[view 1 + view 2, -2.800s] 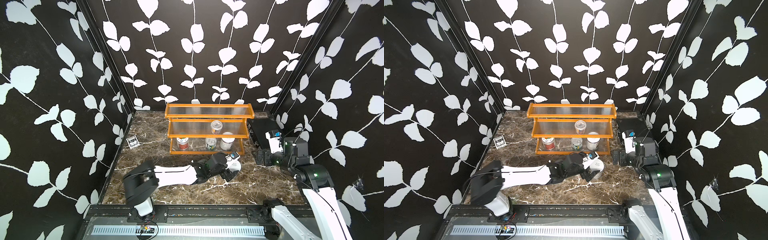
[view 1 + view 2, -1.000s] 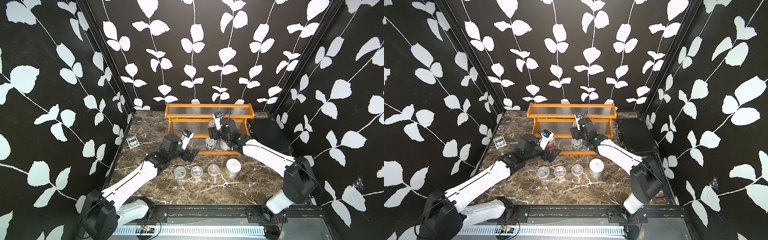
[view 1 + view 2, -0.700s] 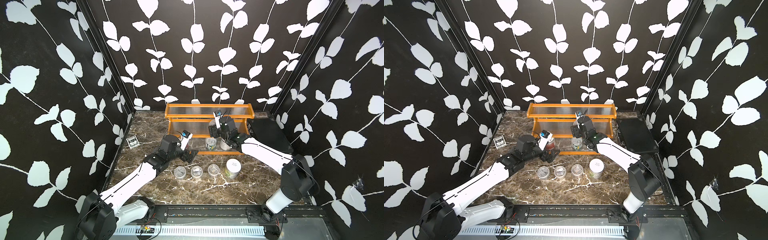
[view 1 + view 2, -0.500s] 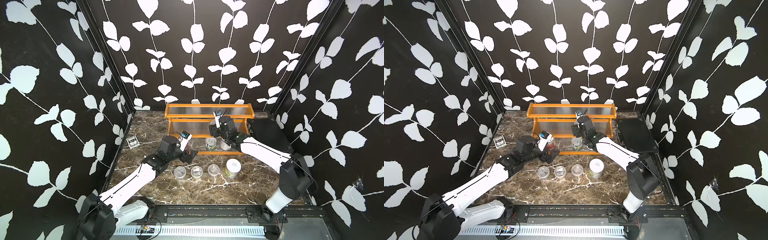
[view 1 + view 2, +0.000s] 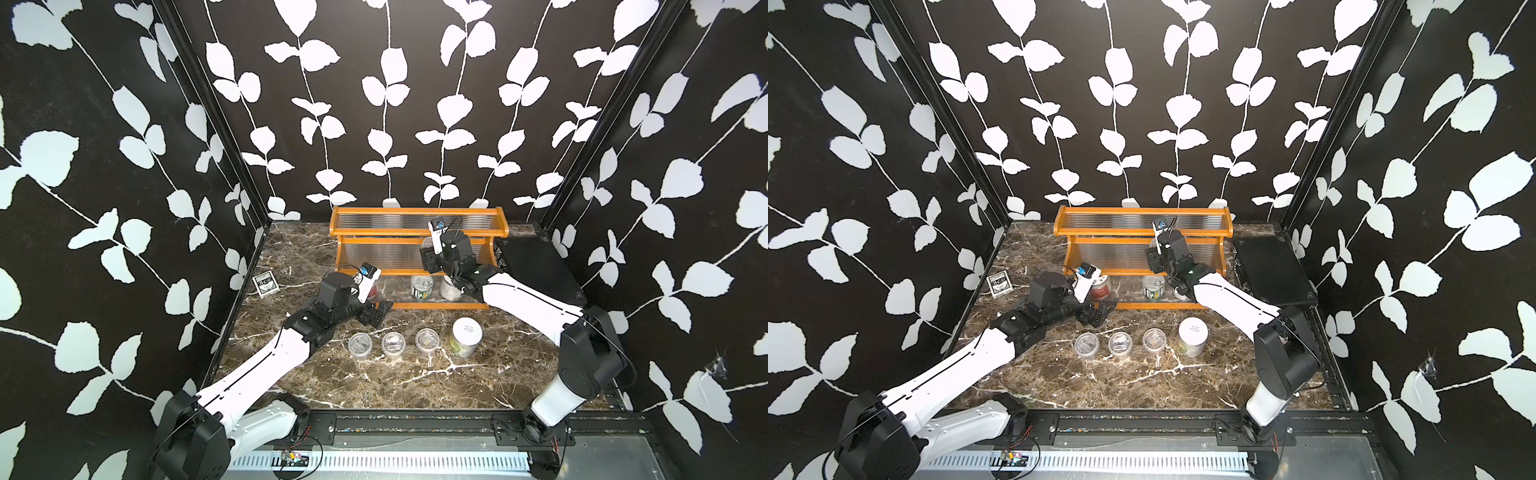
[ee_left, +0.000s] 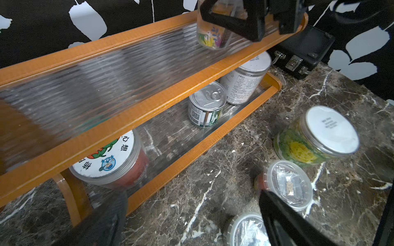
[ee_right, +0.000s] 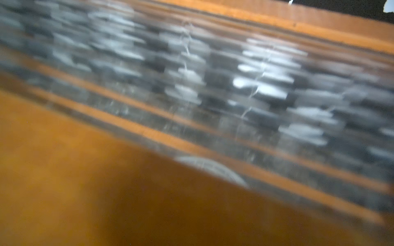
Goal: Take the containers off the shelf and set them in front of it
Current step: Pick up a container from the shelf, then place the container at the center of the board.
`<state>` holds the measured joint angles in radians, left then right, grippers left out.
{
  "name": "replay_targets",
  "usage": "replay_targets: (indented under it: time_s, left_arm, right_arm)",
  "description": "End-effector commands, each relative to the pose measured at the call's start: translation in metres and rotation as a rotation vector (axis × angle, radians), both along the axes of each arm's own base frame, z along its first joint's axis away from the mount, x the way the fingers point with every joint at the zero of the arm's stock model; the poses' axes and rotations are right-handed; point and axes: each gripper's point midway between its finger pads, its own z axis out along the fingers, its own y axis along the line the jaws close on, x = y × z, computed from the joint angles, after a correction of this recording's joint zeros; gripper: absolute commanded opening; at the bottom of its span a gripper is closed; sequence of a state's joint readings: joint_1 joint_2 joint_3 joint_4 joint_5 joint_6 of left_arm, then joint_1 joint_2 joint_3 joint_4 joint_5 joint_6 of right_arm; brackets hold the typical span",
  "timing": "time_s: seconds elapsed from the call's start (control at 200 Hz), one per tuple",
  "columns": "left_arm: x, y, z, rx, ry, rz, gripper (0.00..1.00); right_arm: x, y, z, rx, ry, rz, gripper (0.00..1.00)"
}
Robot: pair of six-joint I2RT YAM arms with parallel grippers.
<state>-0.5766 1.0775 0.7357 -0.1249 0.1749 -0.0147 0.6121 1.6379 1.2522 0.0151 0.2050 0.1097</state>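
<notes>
At the counter's (image 5: pixel 374 386) back edge, the shelf's (image 5: pixel 440 306) middle tier bears a cup (image 6: pixel 213 36). The right end effector (image 5: pixel 430 262) straddles it; whether it grips, I can't tell. The left end effector (image 5: pixel 378 312) gapes, empty, just before the bottom tier's red jar (image 5: pixel 1100 289).

Robot lab test booth. Leaf-print panels (image 5: pixel 395 104) box in a marble surface (image 5: pixel 395 382). Metal mounting rail (image 5: pixel 415 424) up front.

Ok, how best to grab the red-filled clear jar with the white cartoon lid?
Grip the jar across its round wall below the lid, coming level from the shelf front: it stands upright on the bottom tier, with the middle tier close above its lid.
</notes>
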Motion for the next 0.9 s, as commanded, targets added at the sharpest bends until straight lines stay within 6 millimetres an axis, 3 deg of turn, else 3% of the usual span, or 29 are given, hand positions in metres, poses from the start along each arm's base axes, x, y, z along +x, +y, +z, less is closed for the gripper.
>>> replay_targets:
  time_s: [0.0,0.195,0.32,0.47,0.705,0.895]
  left_arm:
    - [0.002,0.009,0.007,0.017,-0.018,0.014,0.98]
    - [0.01,0.025,0.016,0.005,-0.024,0.045,0.98]
    - [0.012,0.034,0.019,-0.004,-0.017,0.054,0.98]
    - [0.005,0.034,0.019,-0.043,0.025,0.039,0.98]
    - [-0.023,0.042,0.015,-0.017,0.089,0.008,0.97]
    - [-0.04,0.053,0.018,0.042,0.138,0.017,0.94]
  right_arm:
    - [-0.014,0.002,0.039,0.038,-0.085,0.079,0.55]
    - [-0.053,0.01,0.034,0.037,-0.034,0.248,0.54]
    - [-0.089,0.01,0.017,0.01,0.012,0.349,0.54]
    - [-0.137,0.019,0.015,0.034,0.01,0.505,0.53]
    - [-0.228,0.05,0.008,0.016,0.032,0.826,0.53]
    - [-0.286,0.089,-0.008,-0.017,0.051,1.042,0.53]
